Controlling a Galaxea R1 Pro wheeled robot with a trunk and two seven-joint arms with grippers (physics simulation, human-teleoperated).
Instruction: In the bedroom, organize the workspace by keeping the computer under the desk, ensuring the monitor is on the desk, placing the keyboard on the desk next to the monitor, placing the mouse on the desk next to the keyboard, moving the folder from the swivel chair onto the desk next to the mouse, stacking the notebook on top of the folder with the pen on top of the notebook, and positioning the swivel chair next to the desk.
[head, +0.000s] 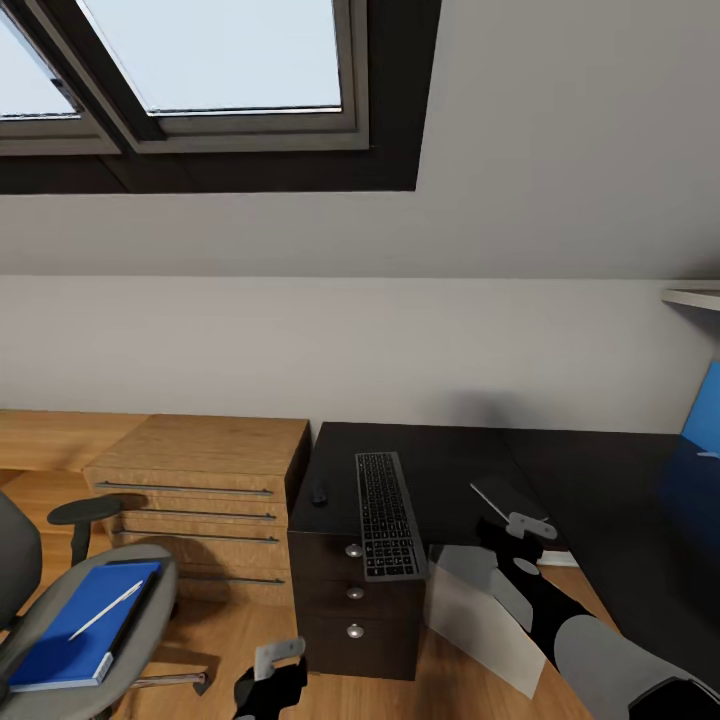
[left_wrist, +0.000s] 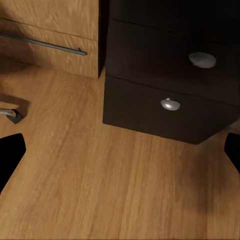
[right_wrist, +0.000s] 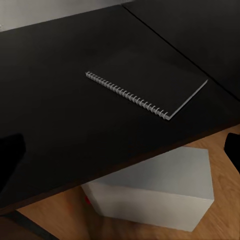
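Folder (head: 75, 622) lies on the chair (head: 150, 600) seat with the pen (head: 104, 610) loose on top; tilt it in lifting and the pen likely rolls off. It sits just left of the low left gripper (head: 272, 672), whose fingers are spread and empty. Notebook (right_wrist: 147, 82) lies on the desk (right_wrist: 60, 100) ahead of the right gripper (head: 528, 527), also parted, empty. Keyboard (head: 388, 513) overhangs the edge and could be knocked off.

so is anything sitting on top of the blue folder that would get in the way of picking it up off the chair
Yes. The pen lies diagonally across the top of the folder, which rests on the swivel chair seat. The left gripper is low above the floor, right of the chair, with nothing visible between it and the folder.
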